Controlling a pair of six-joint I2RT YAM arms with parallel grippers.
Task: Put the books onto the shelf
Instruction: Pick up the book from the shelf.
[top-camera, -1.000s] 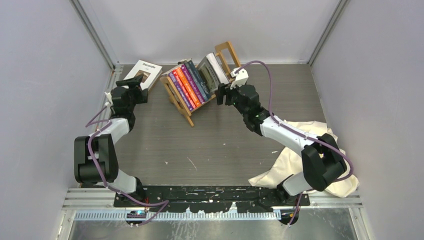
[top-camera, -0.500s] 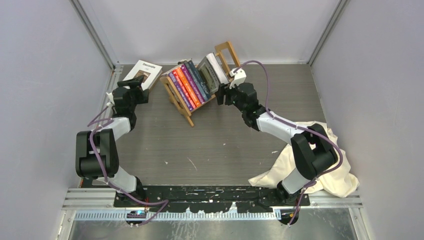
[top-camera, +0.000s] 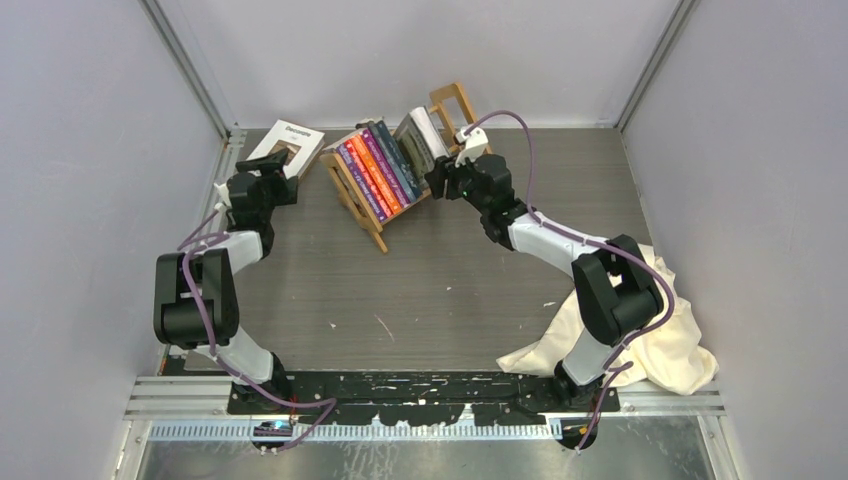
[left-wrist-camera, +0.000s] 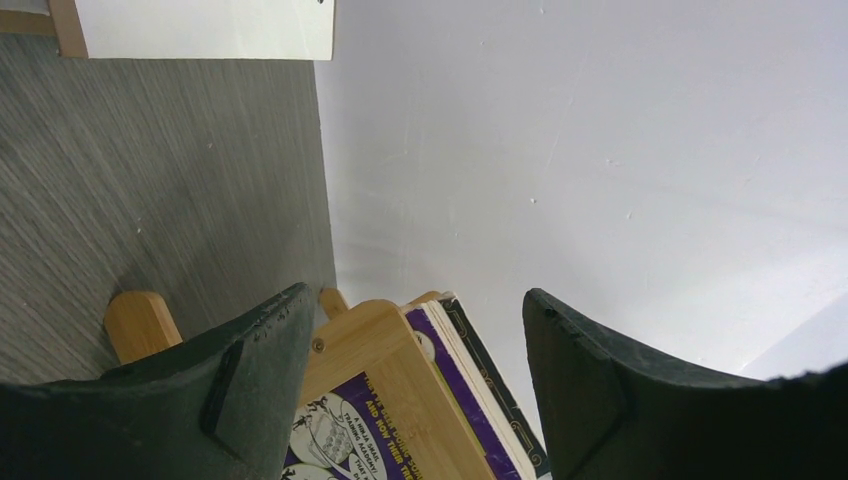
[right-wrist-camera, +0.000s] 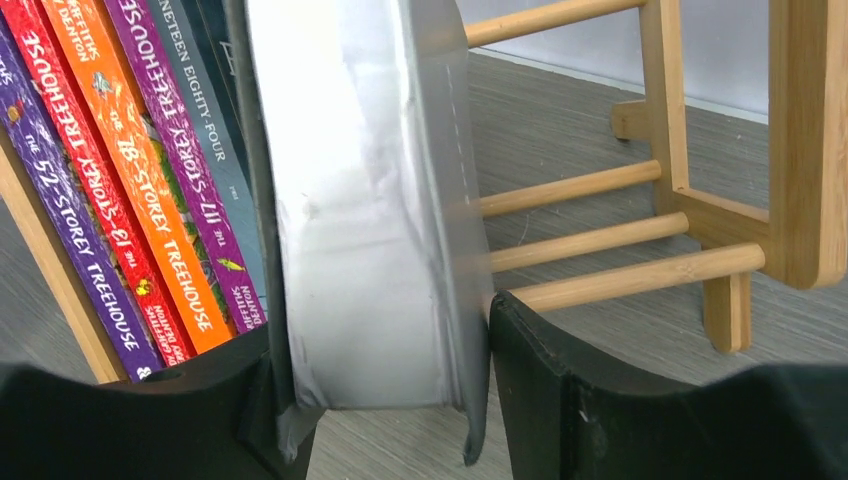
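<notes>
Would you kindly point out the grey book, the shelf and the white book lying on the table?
grey book (right-wrist-camera: 370, 200): right wrist view, middle of its silvery near face.
shelf (right-wrist-camera: 600, 240): right wrist view, on a bare slat.
white book (top-camera: 290, 143): top external view, centre of its cover.

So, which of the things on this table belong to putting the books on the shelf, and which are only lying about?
For the job:
the shelf
the colourful books standing in it
the grey book between the fingers of the right gripper
the white book lying outside the shelf, back left

Lying about:
the cream cloth, near right
</notes>
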